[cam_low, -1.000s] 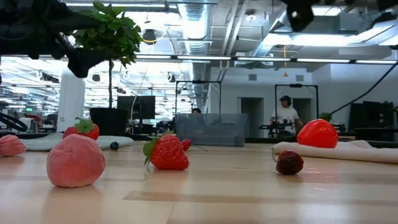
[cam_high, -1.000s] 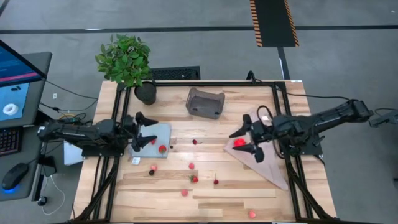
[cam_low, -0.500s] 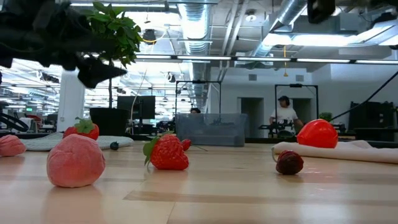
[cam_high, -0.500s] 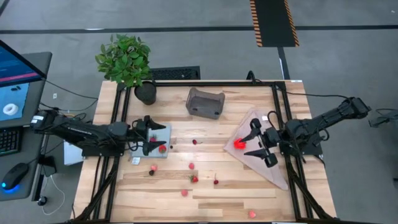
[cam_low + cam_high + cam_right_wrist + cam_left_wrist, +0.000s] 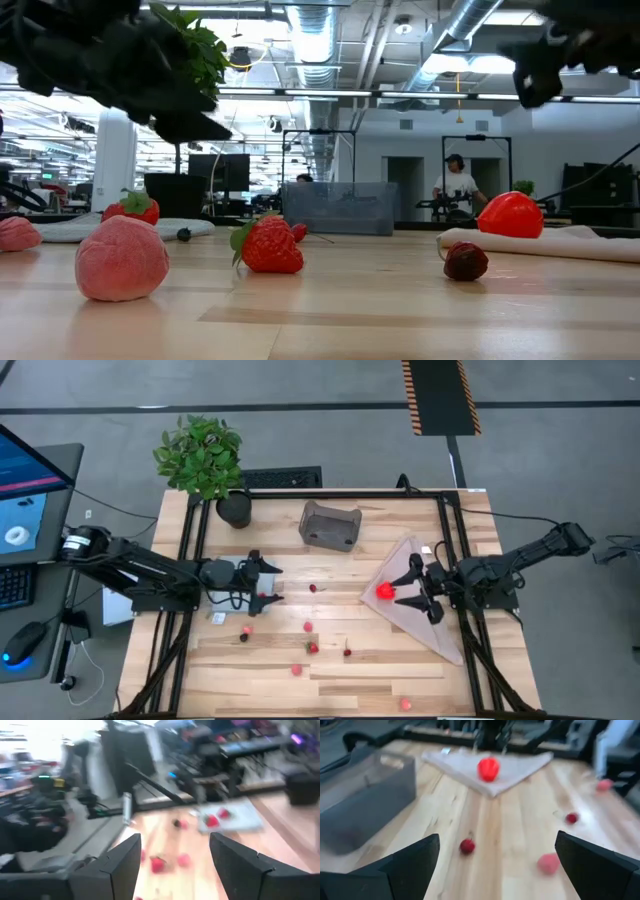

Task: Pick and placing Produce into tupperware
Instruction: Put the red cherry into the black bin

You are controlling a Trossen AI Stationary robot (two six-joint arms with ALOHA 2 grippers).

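The large red fruit [image 5: 385,591] on the pale cloth [image 5: 440,632] is seen just inboard of the right tool [image 5: 419,588], whose fingers are held apart, nearer than the wide-open left tool [image 5: 268,584], with the tupperware [image 5: 330,525] well apart across the table [image 5: 370,660].

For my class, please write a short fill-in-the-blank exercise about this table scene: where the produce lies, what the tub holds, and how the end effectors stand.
1. The large bright red fruit lies on the pale ______ at the table's right side.
2. The grey tupperware near the table's far edge holds ______ produce so far.
3. The left end effector has its fingers ______ and holds nothing.
4. The right end effector stands beside the large red fruit without ______ it.

Missing words: cloth; no; open; gripping
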